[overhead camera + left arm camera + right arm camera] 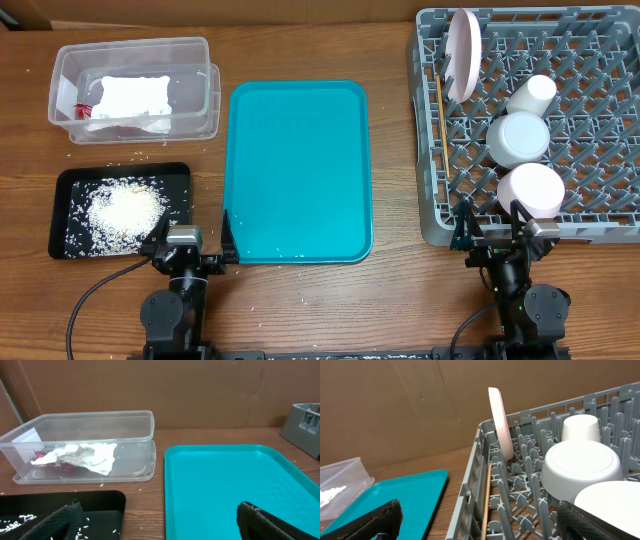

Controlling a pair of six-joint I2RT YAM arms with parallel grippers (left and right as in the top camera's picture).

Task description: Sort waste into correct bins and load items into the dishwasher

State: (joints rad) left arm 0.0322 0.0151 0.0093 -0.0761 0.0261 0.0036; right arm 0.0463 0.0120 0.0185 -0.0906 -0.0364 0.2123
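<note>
The grey dish rack (432, 150) at the right holds the plate (463, 52) on edge, the white cup (531, 95), the grey bowl (518, 138) and the pinkish bowl (530, 189) upside down, and chopsticks (440, 110) along its left side. The clear tub (135, 62) holds the white napkin (128, 98) and red wrapper (84, 108). The black tray (70, 185) holds rice grains (125, 210). My left gripper (190, 240) is open and empty at the front, between black tray and teal tray. My right gripper (500, 235) is open and empty at the rack's front edge.
The teal serving tray (298, 170) lies in the middle with nothing on it. A few loose rice grains (125, 157) lie on the wood between the tub and the black tray. A brown wall stands behind the table.
</note>
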